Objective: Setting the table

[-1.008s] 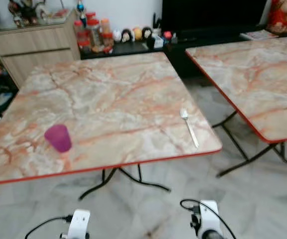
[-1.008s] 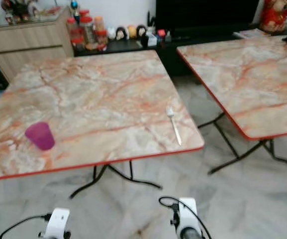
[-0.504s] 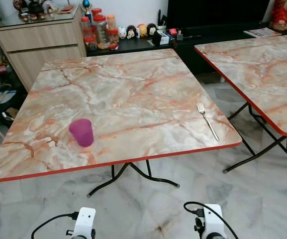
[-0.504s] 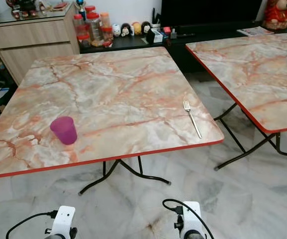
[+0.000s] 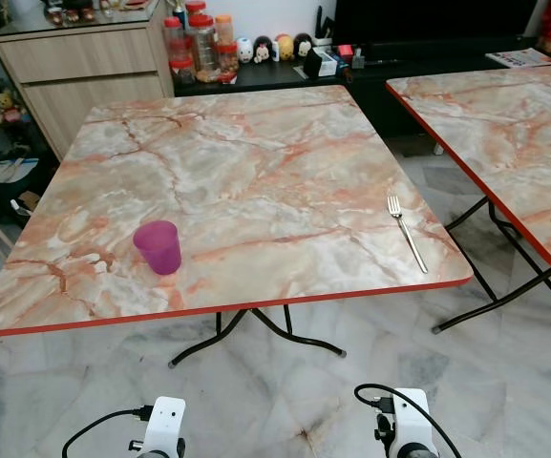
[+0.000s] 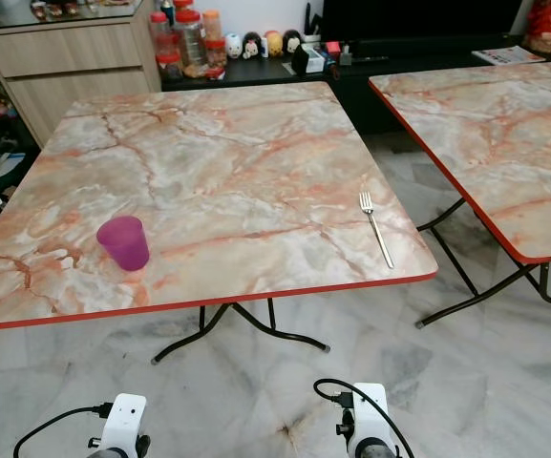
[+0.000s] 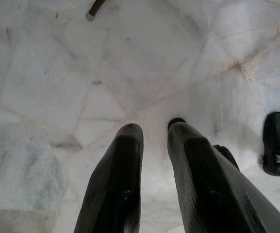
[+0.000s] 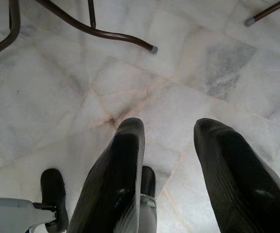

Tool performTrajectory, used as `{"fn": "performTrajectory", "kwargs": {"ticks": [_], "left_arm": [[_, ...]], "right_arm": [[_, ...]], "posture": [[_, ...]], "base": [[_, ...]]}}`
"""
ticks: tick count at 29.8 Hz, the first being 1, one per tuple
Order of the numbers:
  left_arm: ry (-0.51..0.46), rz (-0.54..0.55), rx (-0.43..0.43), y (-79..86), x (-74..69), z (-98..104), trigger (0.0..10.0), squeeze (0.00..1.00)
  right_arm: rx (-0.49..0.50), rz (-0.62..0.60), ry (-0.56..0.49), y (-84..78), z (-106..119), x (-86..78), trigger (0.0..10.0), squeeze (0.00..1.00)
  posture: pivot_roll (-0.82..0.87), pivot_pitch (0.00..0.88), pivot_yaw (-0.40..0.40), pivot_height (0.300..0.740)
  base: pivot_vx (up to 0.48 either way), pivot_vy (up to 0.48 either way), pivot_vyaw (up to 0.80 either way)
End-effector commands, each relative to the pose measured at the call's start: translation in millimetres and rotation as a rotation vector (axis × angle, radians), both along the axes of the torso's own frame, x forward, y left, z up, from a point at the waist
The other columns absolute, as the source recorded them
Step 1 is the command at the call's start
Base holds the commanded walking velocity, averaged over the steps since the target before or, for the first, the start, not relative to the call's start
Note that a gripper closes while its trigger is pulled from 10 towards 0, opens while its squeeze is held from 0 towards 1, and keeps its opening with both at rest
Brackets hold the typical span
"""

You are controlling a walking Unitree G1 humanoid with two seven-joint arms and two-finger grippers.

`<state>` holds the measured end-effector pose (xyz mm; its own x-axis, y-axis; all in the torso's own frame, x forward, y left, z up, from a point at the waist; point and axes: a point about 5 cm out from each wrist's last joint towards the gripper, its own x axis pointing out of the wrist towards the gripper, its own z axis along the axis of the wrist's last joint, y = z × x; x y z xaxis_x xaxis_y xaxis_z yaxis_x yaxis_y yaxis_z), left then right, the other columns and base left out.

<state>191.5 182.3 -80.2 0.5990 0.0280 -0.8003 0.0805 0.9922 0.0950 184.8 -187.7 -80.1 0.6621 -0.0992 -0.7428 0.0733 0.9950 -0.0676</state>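
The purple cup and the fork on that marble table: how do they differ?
The purple cup stands upright near the table's left front corner; the fork lies flat near the right front edge. The cup is translucent purple, short and round; the fork is silvery, long and thin, tines pointing away from the robot. Both rest on the same marble-patterned table, far apart, and neither gripper is near them.

Pale marble-tile floor (image 5: 504,382) beneath the low-hanging arms, marble-pattern folding table (image 5: 256,162) with red edge ahead, second matching table (image 5: 514,124) ahead-right, wooden cabinet (image 5: 74,67) far ahead-left, dark low TV console (image 5: 390,67) along white wall
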Motion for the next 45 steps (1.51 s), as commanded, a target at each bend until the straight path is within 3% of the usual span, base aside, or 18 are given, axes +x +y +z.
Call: {"fn": "performTrajectory", "kwargs": {"ticks": [1, 36, 45], "left_arm": [[0.006, 0.012, 0.001, 1.1, -0.4, -0.3, 10.0, 0.00], [0.003, 0.019, -0.001, 1.3, 0.1, 0.0, 10.0, 0.00], [0.002, 0.022, -0.005, 0.6, 0.4, 0.1, 10.0, 0.00]], "right_arm": [[0.004, -0.012, 0.003, -1.1, -0.4, -1.0, 10.0, 0.00], [-0.010, 0.013, 0.009, -0.2, -0.5, -0.6, 10.0, 0.00], [-0.008, 0.036, 0.016, 0.3, -1.8, -3.6, 10.0, 0.00]], "posture": [[-0.06, 0.000, 0.032, 0.740], [-0.06, 0.000, 0.030, 0.740], [-0.06, 0.000, 0.026, 0.740]], "base": [[0.000, 0.000, 0.00], [0.275, 0.000, 0.09], [0.000, 0.000, 0.00]]}}
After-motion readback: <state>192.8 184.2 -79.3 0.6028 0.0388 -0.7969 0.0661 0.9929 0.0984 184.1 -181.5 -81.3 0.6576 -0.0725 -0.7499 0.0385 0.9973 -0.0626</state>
